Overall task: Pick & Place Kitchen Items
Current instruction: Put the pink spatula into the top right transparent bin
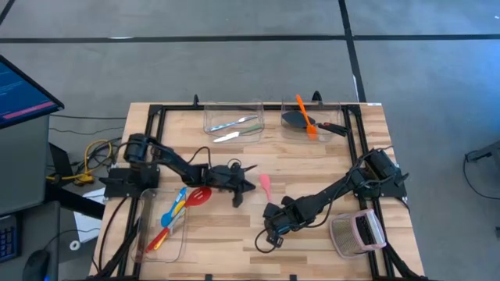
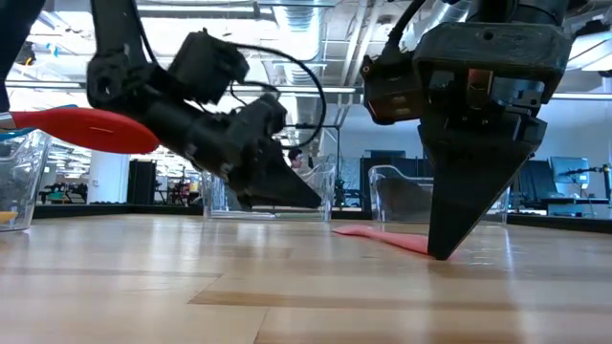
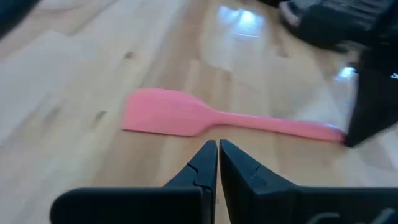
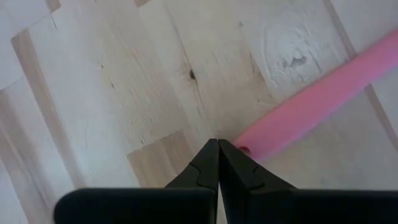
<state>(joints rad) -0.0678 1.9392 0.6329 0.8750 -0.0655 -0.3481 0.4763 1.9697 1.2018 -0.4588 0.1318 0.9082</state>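
Table (image 1: 312, 168): one pink spatula (image 1: 266, 185)

Grey floor (image 1: 234, 70) crossed by dark lines surrounds the light wood surface (image 1: 312, 164) (black-framed). A lit monitor (image 1: 19, 90) stands at one side. Beyond: exposed ceiling ducting (image 2: 316, 29) and bright overhead lighting.

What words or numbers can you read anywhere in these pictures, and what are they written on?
None can be read.
Monitor beside the table in the high view: lines of text on its screen, too small to read.
Pink spatula, clear bins and both grippers: no words or labels show.
Room behind the table in the low view: no sign that can be read.
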